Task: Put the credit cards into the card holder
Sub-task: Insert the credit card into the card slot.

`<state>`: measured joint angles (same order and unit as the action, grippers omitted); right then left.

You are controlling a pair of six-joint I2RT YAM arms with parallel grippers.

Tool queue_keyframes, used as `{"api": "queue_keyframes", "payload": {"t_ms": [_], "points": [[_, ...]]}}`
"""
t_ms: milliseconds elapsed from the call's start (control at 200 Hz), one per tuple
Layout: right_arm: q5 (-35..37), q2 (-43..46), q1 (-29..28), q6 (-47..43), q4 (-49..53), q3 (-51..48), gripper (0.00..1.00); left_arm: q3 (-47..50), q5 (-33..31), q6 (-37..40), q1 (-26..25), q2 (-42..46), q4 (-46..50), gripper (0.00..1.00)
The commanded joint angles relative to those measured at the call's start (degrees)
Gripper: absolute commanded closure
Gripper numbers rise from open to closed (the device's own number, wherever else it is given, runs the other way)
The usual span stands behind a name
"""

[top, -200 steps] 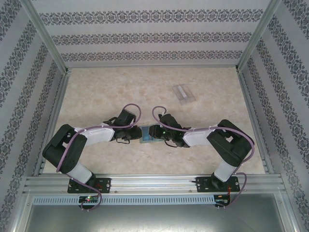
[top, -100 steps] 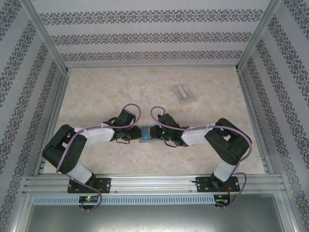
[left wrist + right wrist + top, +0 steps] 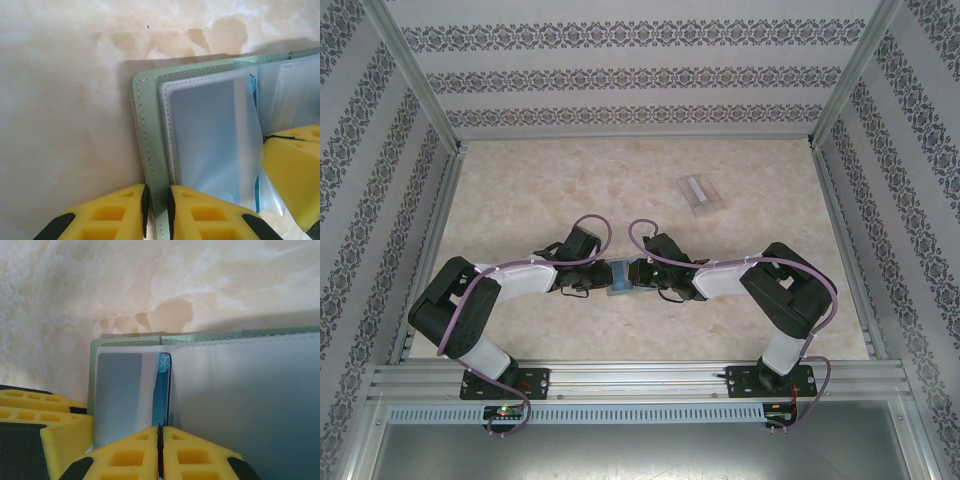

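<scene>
The grey-green card holder [image 3: 623, 278] lies open on the table between both grippers. In the left wrist view its stitched green cover [image 3: 146, 130] runs between the yellow fingers of my left gripper [image 3: 156, 194], which is shut on that edge. Clear inner sleeves [image 3: 210, 135] fan out to the right. My right gripper [image 3: 160, 430] is shut on a blue card [image 3: 163, 390] with a pale line pattern, lying flat, mostly inside the left clear sleeve, with a strip sticking out. A sliver of the same card [image 3: 253, 86] shows in the left wrist view. No orange-tan card face is in view.
A clear plastic box [image 3: 700, 193] lies at the back right of the marble-patterned table [image 3: 520, 200]. Patterned walls and metal frame rails close in three sides. The other gripper's yellow finger [image 3: 295, 170] sits close at the right of the left wrist view.
The right arm has shifted slightly to the left, toward the card holder. The left arm has stayed put.
</scene>
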<state>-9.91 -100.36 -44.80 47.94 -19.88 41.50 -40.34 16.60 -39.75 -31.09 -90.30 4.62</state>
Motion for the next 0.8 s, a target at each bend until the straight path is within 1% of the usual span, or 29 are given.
{"api": "queue_keyframes", "payload": {"t_ms": [0, 105, 175, 225, 380, 460, 630, 664, 794], "points": [[-3.06, -0.09, -1.35, -1.85, -1.61, 1.07, 0.87, -0.8, 1.44, -0.27, 0.22, -0.85, -1.44, 0.78], [-0.71, 2.88, -1.01, -3.0, -0.36, -0.27, 0.84, -1.06, 0.94, -0.07, 0.19, -0.54, -0.41, 0.77], [2.55, 6.38, -0.91, -4.99, 2.42, -1.18, 0.77, -0.59, 0.71, -0.25, 0.24, 0.23, -0.53, 0.76], [4.84, 8.96, -0.66, -5.99, 4.18, -1.94, 0.74, -0.4, 0.5, -0.24, 0.26, 0.78, -0.55, 0.75], [7.69, 14.38, 0.65, -5.93, 7.15, -5.73, 0.71, -0.68, -0.78, 0.52, 0.29, 1.75, 1.13, 0.72], [8.77, 15.14, 0.51, -5.78, 9.25, -6.57, 0.67, -0.75, -0.78, 0.88, 0.36, 1.6, 1.17, 0.71], [10.16, 15.63, 1.38, -4.11, 11.35, -8.16, 0.65, -1.3, -0.23, 0.81, 0.38, 0.84, 0.95, 0.71], [10.41, 15.63, 1.67, -3.92, 11.49, -8.31, 0.63, -1.4, -0.13, 0.77, 0.38, 0.59, 0.75, 0.71], [9.3, 14.32, 2.54, -3.25, 11.72, -8.01, 0.61, -1.94, 0.04, 0.88, 0.41, 0.15, 1.36, 0.71]]}}
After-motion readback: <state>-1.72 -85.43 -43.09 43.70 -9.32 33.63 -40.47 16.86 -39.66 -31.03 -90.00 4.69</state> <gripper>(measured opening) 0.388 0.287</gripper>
